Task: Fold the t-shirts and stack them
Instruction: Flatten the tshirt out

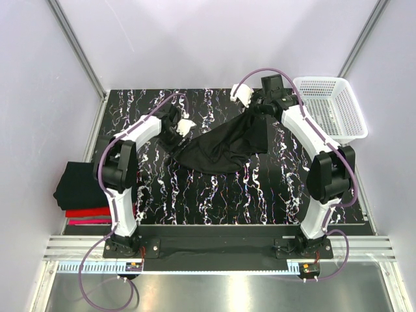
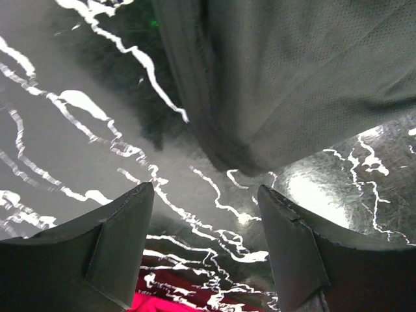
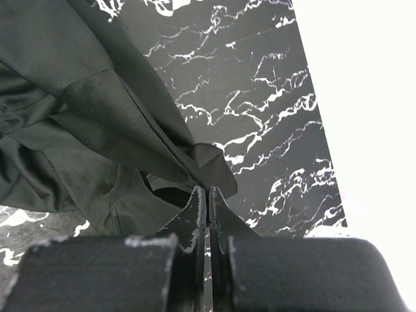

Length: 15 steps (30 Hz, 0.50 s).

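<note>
A black t-shirt (image 1: 224,146) hangs above the marbled table (image 1: 214,195), bunched and draped from its far right corner down to the left. My right gripper (image 1: 255,109) is shut on a fold of that shirt's edge (image 3: 195,153), and the cloth comes out right at the fingertips (image 3: 207,188). At the shirt's left end is my left gripper (image 1: 175,129). Its jaws stand open (image 2: 205,190) with only tabletop between them, and the dark cloth (image 2: 292,84) hangs just ahead of them, apart. A folded stack of t-shirts (image 1: 81,185) lies at the table's left edge, black over red over pink.
A white mesh basket (image 1: 354,114) stands at the back right corner of the table. Grey walls with metal posts close in the sides and back. The arm bases sit on a rail along the near edge.
</note>
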Motion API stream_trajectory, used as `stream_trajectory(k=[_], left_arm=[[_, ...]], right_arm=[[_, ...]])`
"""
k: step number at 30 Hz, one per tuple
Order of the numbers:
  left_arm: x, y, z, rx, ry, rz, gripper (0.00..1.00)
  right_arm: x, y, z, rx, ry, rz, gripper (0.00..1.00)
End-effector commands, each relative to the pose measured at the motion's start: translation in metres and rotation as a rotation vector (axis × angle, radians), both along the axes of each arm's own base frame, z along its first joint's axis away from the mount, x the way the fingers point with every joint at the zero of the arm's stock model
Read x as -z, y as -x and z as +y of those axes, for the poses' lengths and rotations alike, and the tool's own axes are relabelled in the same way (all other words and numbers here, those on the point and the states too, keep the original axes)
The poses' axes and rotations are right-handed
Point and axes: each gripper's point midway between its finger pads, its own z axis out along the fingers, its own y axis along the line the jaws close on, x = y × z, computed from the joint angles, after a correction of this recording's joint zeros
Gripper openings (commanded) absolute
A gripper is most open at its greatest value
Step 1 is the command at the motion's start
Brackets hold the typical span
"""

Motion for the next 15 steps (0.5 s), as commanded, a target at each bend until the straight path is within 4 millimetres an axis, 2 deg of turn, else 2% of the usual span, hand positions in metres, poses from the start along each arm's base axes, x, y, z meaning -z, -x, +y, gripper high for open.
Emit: stream_trajectory(k=[1,4,5,8,11,12,13,15], left_arm=[[-0.011,-0.007,-0.022,0.039,0.07,-0.003,0.7],[-0.007,-0.008,-0.032,0.053,0.089,0.022,0.66],[-0.004,-0.008,-0.034,0.051,0.092,0.038,0.59],[0.0,-0.008,-0.037,0.054,0.1,0.068,0.53],[0.001,-0.003,-0.039,0.069,0.114,0.098,0.4],[0.0,-0.002,-0.04,0.071,0.121,0.105,0.29],[0.0,-0.002,-0.04,0.071,0.12,0.108,0.0],[-0.004,0.001,-0.041,0.077,0.131,0.118,0.0]], right_arm=[[-0.023,-0.009,-0.01,0.053,-0.016,-0.054,0.0],[-0.02,-0.009,-0.013,0.069,-0.019,-0.043,0.0],[-0.019,-0.01,-0.014,0.075,-0.02,-0.041,0.0],[-0.017,-0.011,-0.016,0.095,-0.033,-0.031,0.0],[-0.013,-0.011,-0.017,0.11,-0.042,-0.02,0.0],[-0.013,-0.011,-0.019,0.118,-0.046,-0.018,0.0],[-0.012,-0.011,-0.02,0.124,-0.046,-0.017,0.0],[-0.012,-0.012,-0.022,0.136,-0.053,-0.017,0.0]])
